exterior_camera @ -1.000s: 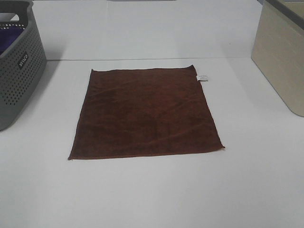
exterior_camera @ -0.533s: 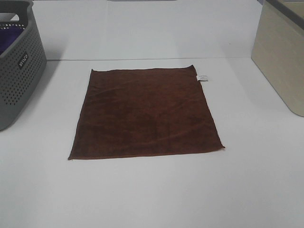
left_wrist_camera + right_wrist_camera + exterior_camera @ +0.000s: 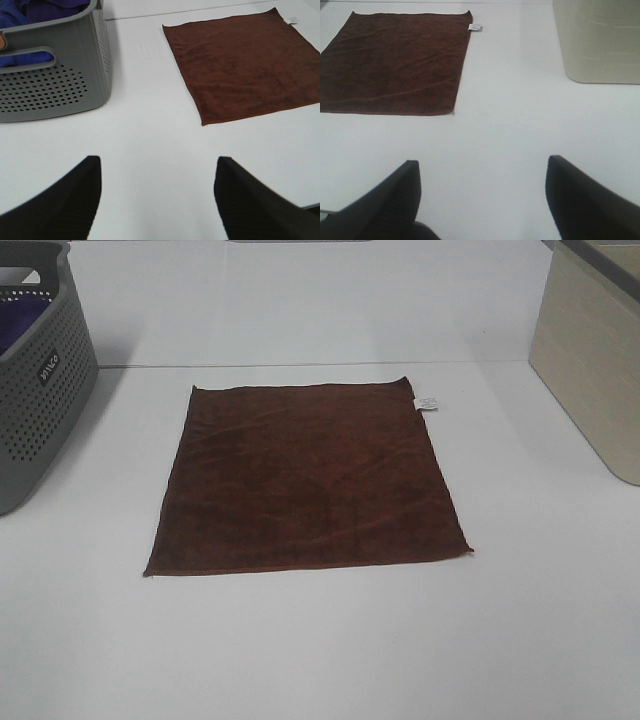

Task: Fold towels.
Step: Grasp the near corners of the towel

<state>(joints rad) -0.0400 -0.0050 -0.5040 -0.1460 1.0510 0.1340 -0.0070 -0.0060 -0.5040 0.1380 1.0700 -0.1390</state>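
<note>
The dark reddish-brown towel (image 3: 305,478) lies flat and unfolded on the white table, with its small white tag (image 3: 427,403) at the far right corner. It also shows in the left wrist view (image 3: 245,62) and in the right wrist view (image 3: 395,60). My left gripper (image 3: 157,192) is open and empty over bare table, near and to the left of the towel. My right gripper (image 3: 482,195) is open and empty over bare table, near and to the right of the towel. Neither gripper shows in the exterior high view.
A grey perforated basket (image 3: 40,390) holding purple cloth (image 3: 45,10) stands at the far left, also in the left wrist view (image 3: 55,85). A beige bin (image 3: 595,350) stands at the far right, also in the right wrist view (image 3: 597,40).
</note>
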